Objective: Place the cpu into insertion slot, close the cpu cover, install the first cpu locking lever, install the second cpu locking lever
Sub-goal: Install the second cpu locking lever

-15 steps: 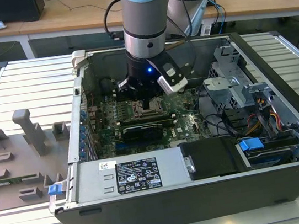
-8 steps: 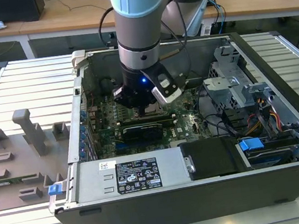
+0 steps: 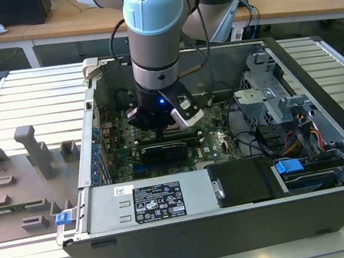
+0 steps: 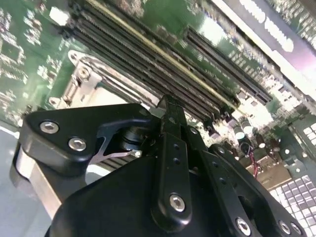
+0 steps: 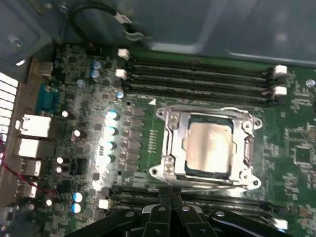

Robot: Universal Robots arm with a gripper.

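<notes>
Fingertips of the gripper sit pressed together with nothing between them, poised over the memory slots just beside the insertion slot. One cpu lies seated in that slot, at about two o'clock from the fingertips in the first wrist view, with one cpu cover lying flat around it. Locking levers are hard to make out. In the exterior view, the arm hides the socket inside the computer case.

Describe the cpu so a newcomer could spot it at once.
Look inside the open computer case, on the green motherboard. Between the rows of long black memory slots sits a square steel frame; the cpu lies inside it. It is a flat, shiny silver square, unlike anything nearby.
</notes>
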